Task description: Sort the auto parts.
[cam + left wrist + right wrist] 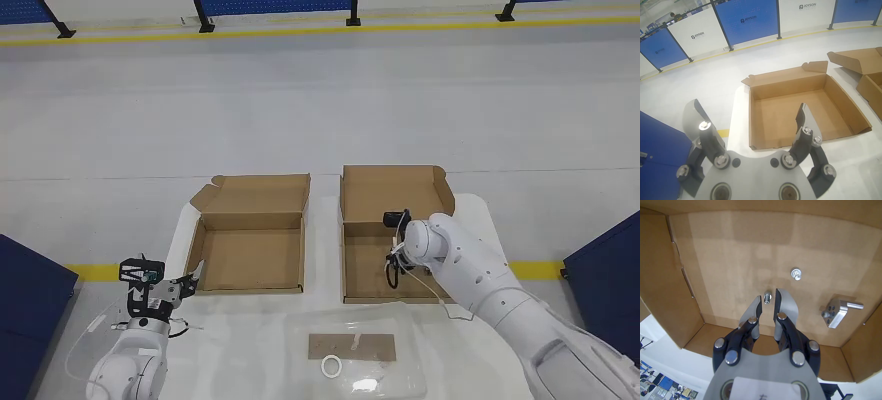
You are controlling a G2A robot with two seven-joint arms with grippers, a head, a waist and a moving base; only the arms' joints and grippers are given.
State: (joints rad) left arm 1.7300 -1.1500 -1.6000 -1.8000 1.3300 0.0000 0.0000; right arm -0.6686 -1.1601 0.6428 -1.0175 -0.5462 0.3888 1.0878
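Right end effector, fingers slightly parted, hangs inside the right box; a small, silver, threaded bolt lies at its tips. Left end effector stands wide open.

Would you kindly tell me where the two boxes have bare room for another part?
The left cardboard box has a bare floor. In the right cardboard box, bare floor lies between the bolts and the wall ahead of the fingers; it is crowded around the right gripper: a bolt between its fingers, a flanged bolt, a pinned metal block.
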